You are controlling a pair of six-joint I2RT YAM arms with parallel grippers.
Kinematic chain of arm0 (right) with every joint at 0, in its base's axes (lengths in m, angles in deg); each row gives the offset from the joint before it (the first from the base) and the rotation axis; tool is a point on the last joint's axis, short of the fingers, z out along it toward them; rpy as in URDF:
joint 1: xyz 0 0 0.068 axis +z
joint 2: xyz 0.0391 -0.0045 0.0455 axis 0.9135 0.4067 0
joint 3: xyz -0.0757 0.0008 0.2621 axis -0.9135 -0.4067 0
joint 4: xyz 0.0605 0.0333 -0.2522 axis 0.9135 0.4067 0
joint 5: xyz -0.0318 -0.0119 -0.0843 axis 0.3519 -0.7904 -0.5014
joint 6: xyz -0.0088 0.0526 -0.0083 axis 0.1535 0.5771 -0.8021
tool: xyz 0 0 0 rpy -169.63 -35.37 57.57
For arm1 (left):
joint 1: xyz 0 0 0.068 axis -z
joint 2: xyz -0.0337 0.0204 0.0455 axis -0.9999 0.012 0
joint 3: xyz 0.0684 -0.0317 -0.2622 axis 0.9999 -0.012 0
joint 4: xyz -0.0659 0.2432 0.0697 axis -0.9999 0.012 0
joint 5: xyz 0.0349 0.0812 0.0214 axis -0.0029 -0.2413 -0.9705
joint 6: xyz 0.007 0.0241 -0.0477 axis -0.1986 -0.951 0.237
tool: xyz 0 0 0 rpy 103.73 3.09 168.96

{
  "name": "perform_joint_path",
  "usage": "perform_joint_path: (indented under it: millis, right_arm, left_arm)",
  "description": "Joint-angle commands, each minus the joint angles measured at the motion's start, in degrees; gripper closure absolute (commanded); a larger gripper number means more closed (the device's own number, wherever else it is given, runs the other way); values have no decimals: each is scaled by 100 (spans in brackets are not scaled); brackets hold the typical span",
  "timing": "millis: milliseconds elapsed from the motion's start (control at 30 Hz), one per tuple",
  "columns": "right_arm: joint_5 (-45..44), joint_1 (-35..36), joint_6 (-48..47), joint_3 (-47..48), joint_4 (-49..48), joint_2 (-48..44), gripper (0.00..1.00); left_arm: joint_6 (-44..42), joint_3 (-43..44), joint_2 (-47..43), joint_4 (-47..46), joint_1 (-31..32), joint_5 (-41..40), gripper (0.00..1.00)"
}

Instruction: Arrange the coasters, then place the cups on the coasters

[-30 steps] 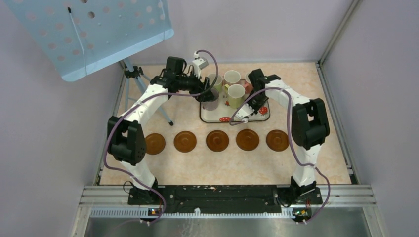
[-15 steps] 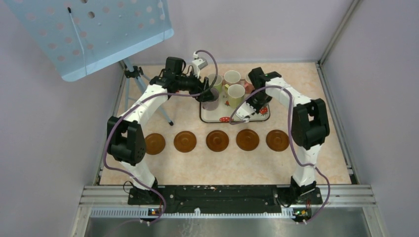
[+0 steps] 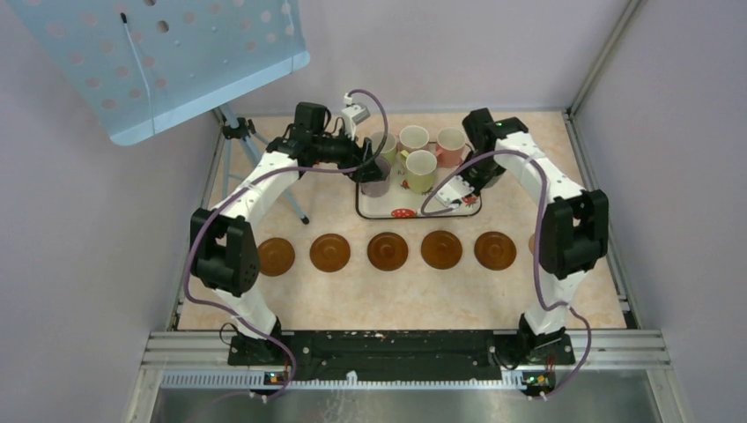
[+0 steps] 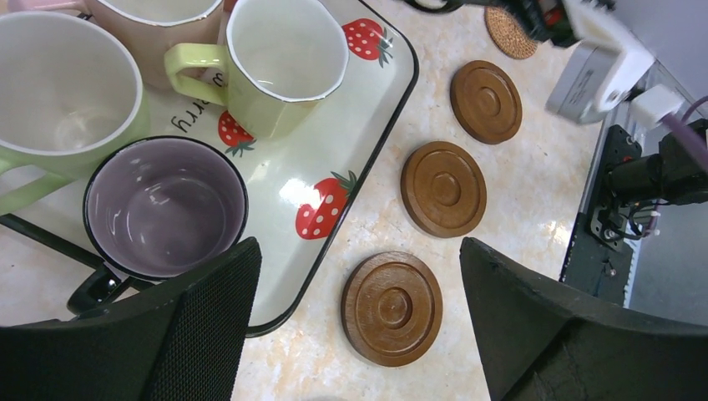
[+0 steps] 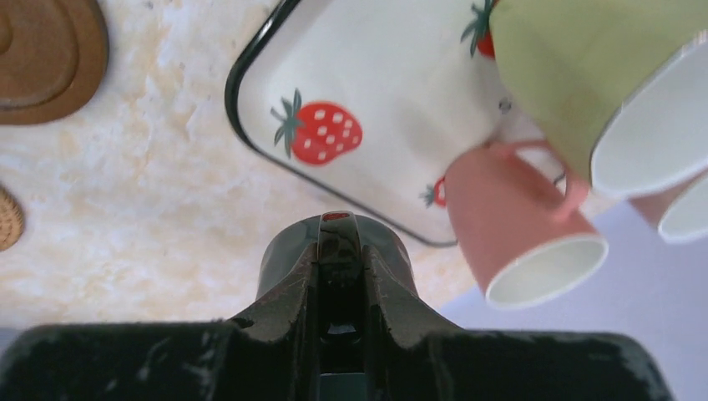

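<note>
Five round dark-brown wooden coasters with concentric rings [image 3: 388,251]: flat on table, one straight row, evenly gapped, none touching, tops bare. Row lies on near side of white strawberry-print tray [image 4: 367,125].
Lighter tan woven coaster [image 4: 511,32]: flat, at row's right end, apart from neighbour.
Purple-grey handled cup [image 4: 164,206]: upright, empty, left side of tray.
First light-green mug [image 4: 284,63]: upright, empty, mid-tray.
Second light-green mug [image 4: 58,92]: upright, just beside purple-grey cup.
First pink mug [image 3: 414,138]: upright, tray's far edge.
Second pink mug [image 3: 452,145]: upright, by far right corner; on tray or off, unclear.
</note>
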Motion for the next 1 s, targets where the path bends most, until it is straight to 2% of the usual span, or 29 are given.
perform_joint_path:
  millis: [0,267,667,967]
  right_arm:
    - [-302,-393,-1081,-165,132,-1029,100]
    - [-364,-1271,-933,-1150,274,-1989,100]
    - [-208,-2389,-1778,-3109,134,-3534,100]
    - [-290,-2499,-2210,-4188,-578,-4161,100]
  left_arm:
    - [130,-114,-398,-272,-33,131,2]
    - [131,-35,-382,11,34,134,1]
    - [382,24,-233,38,81,87,1]
    - [581,-60,-265,-107,81,43,1]
